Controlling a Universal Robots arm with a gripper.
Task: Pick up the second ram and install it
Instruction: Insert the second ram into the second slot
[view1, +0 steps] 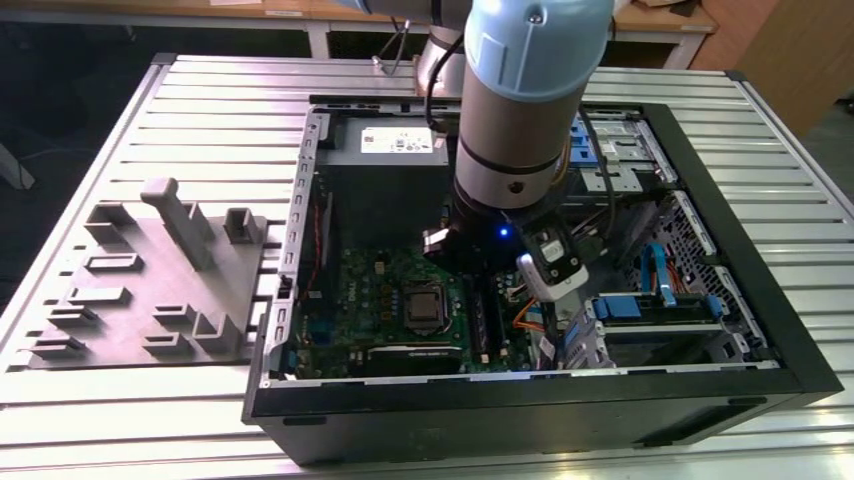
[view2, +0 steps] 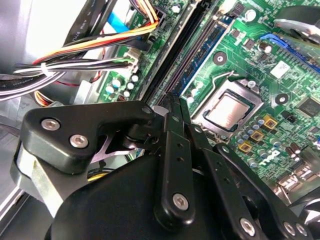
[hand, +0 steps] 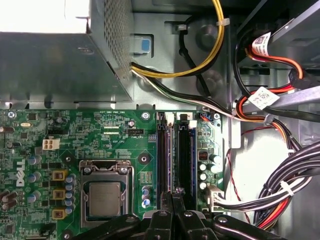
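Low at the centre of the first wrist view, the fingers (hand: 172, 196) are pinched shut on the second ram (hand: 171, 160), a thin purplish strip running up-frame between black slots (hand: 162, 160) on the green board (hand: 100, 145). To do this well, I judge, keep the card upright and parallel to its slot, then press both ends down evenly.

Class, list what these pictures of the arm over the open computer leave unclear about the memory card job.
1. Both wrist views: the gripper looks shut over the slots, but whether the thin memory card is between its tips cannot be told.
2. Exterior view: the arm covers the gripper's tip and the slots under it.
3. First wrist view: the picture's edge cuts off the gripper's body.
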